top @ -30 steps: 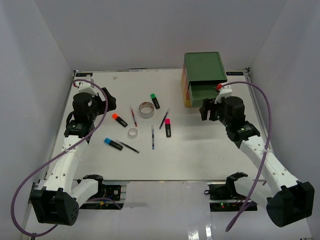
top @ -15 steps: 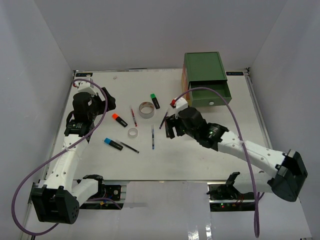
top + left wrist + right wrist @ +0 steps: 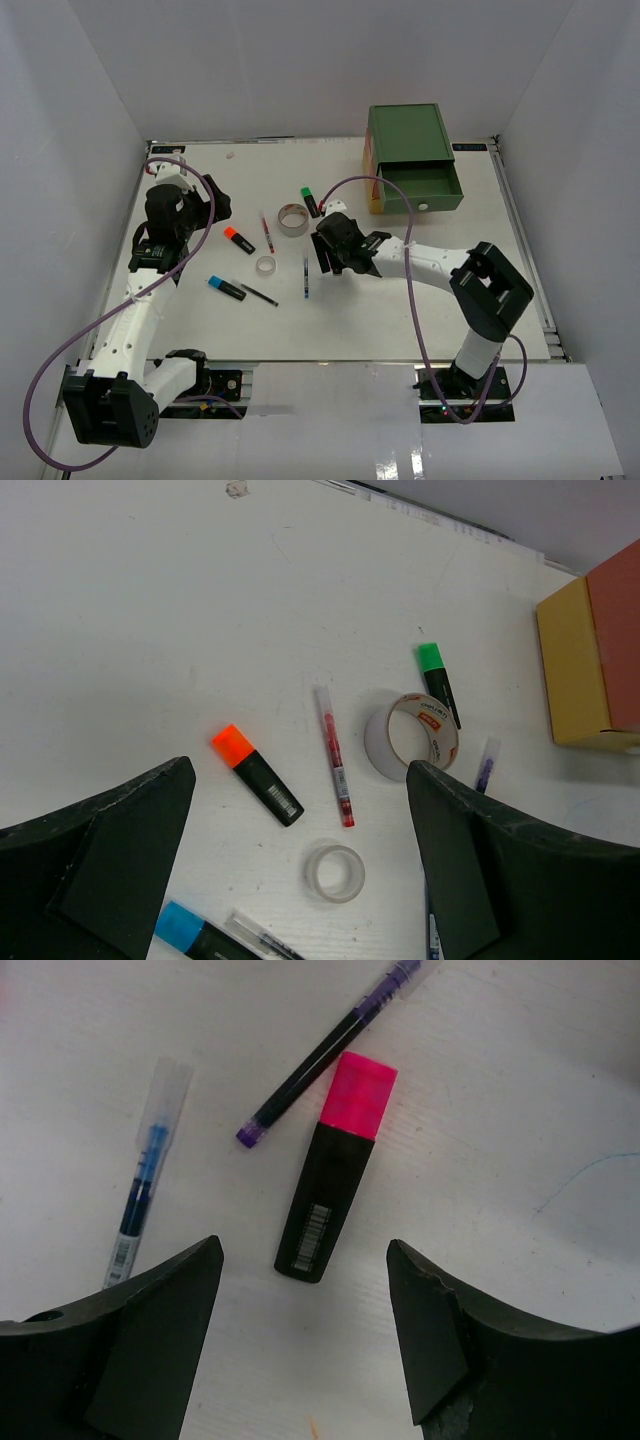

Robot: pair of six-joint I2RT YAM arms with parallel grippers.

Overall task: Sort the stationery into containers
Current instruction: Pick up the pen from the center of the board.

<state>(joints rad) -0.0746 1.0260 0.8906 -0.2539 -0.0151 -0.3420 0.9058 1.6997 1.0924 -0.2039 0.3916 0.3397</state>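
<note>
The stacked drawer unit (image 3: 405,135) stands at the back right, its green top drawer (image 3: 421,188) pulled open. My right gripper (image 3: 335,247) is open and low over the pink-capped highlighter (image 3: 338,1168), whose black end lies between the fingertips, untouched. A purple pen (image 3: 330,1045) and a blue pen (image 3: 145,1175) lie beside it. My left gripper (image 3: 205,200) is open and empty, high above the orange highlighter (image 3: 258,775), red pen (image 3: 334,770), grey tape roll (image 3: 412,736), green highlighter (image 3: 438,680), whitish tape roll (image 3: 334,871) and blue highlighter (image 3: 195,935).
White walls close the table at the left, back and right. The right arm stretches across the table's middle from its base at the near right. Another thin pen (image 3: 259,294) lies by the blue highlighter (image 3: 226,288).
My right arm has swung from the open green drawer leftward and down to the pink highlighter. The left arm has not moved.
</note>
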